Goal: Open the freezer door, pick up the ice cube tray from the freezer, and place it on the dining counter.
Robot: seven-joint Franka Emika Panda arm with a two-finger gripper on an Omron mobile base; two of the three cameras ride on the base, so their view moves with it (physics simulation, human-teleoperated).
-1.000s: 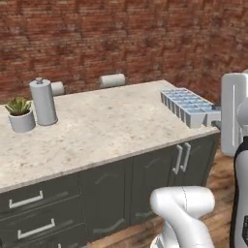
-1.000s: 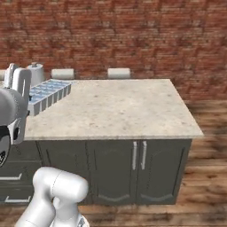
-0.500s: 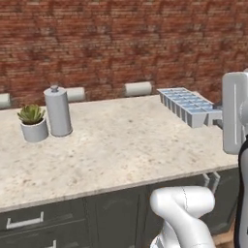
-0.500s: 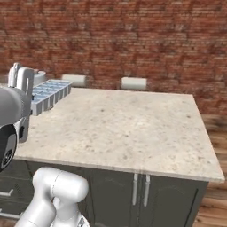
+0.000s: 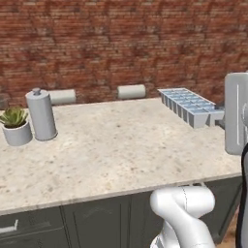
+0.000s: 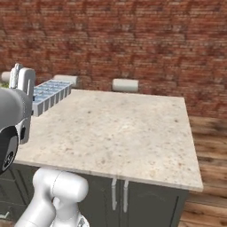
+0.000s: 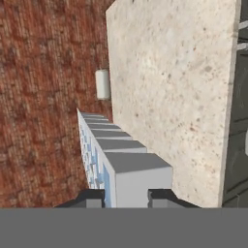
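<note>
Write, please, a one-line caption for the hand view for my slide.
The gripper, shut on the ice cube tray, carries it above the dining counter.

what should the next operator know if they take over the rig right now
Gripper: shut on the ice cube tray, gripping one short end, tray held roughly level.
Tray: in the air over the dining counter, near its edge, not resting on it.
Also on the counter: a grey canister and a small potted plant at the far left.
Done: tray picked up and brought to the counter.
Left: lower it onto the top and release.
</note>
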